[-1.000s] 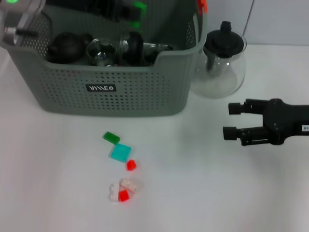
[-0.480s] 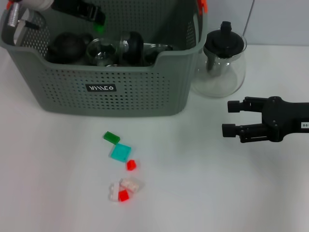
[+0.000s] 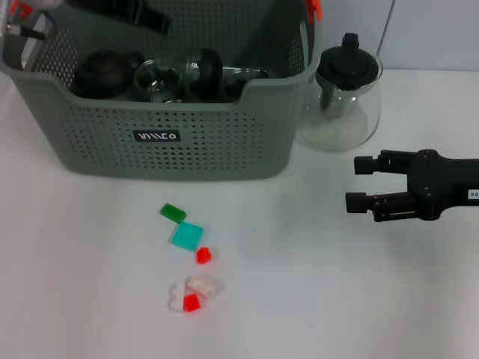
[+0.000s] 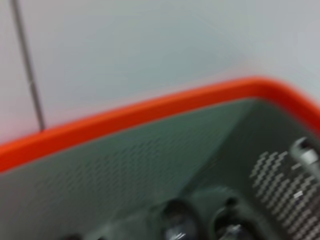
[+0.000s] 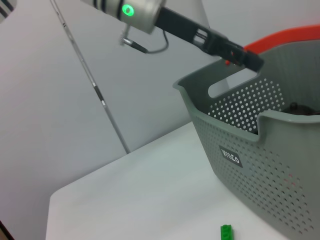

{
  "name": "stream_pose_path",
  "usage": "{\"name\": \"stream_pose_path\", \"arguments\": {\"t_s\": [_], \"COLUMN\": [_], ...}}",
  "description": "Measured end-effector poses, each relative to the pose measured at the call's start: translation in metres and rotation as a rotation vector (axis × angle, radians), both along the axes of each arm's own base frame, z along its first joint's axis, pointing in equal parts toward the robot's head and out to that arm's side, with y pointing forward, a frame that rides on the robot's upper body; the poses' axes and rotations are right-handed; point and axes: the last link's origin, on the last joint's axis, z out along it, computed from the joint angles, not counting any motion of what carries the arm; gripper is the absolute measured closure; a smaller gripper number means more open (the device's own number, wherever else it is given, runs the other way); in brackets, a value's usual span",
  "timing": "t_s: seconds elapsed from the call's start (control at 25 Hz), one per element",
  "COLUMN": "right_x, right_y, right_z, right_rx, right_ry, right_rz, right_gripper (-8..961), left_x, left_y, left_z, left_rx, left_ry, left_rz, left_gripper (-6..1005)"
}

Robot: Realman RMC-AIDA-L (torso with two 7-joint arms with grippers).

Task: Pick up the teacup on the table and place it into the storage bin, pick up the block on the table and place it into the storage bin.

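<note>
- The storage bin [image 3: 179,142], grey-green and perforated with a black logo label, stands at the table's [image 3: 314,299] far left (dark and glass teaware inside, hard to tell apart).
- Small blocks [image 3: 187,236] lie scattered in front of it.
- The left gripper [image 3: 142,16] is cut off above the bin; its grip cannot be judged.
- The right gripper [image 3: 359,184] hovers spread and empty near the glass teapot [image 3: 346,93].

Left pincer [image 3: 153,20] fingertips beyond frame edge.

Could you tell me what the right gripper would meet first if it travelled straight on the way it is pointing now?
The open black right gripper points leftward across bare white table. That line passes between the grey-green perforated storage bin and the small green block, so it looks free, though height is unclear.
</note>
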Motion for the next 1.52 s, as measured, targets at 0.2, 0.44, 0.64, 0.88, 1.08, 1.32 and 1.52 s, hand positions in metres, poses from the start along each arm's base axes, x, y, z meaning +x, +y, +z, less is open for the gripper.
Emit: {"name": "stream_pose_path", "arguments": {"t_s": [0.2, 0.44, 0.64, 0.88, 1.08, 1.32, 1.52], "right_x": [0.000, 0.001, 0.001, 0.002, 0.002, 0.004, 0.005], "right_y": [0.000, -0.001, -0.001, 0.000, -0.001, -0.004, -0.006], "right_z": [0.000, 0.000, 0.000, -0.001, -0.001, -0.005, -0.007], "right_rx": [0.001, 0.005, 0.006, 0.005, 0.001, -0.010, -0.022], "right_ry": [-0.002, 0.000, 0.002, 0.000, 0.001, 0.007, 0.012], "right_rz": [0.004, 0.006, 0.003, -0.005, -0.013, -0.029, -0.038], "right_gripper": [9, 9, 9, 9, 9, 9, 9], "left_x": [0.032, 0.036, 0.001, -0.044, -0.052, -0.044, -0.046], "left_y": [-0.049, -0.116, -0.137, -0.152, -0.154, -0.144, -0.134], "left_z": [0.021, 0.015, -0.014, -0.053, -0.075, -0.097, -0.122], "left_rx": [-0.082, -0.371, -0.532, -0.679, -0.788, -0.865, -0.928], "left_ry": [-0.222, -0.380, -0.242, 0.063, 0.236, 0.395, 0.491], "left_rz": [-0.255, -0.547, -0.461, -0.309, -0.318, -0.405, -0.432], "left_gripper": [299, 293, 296, 312, 327, 345, 360]}}
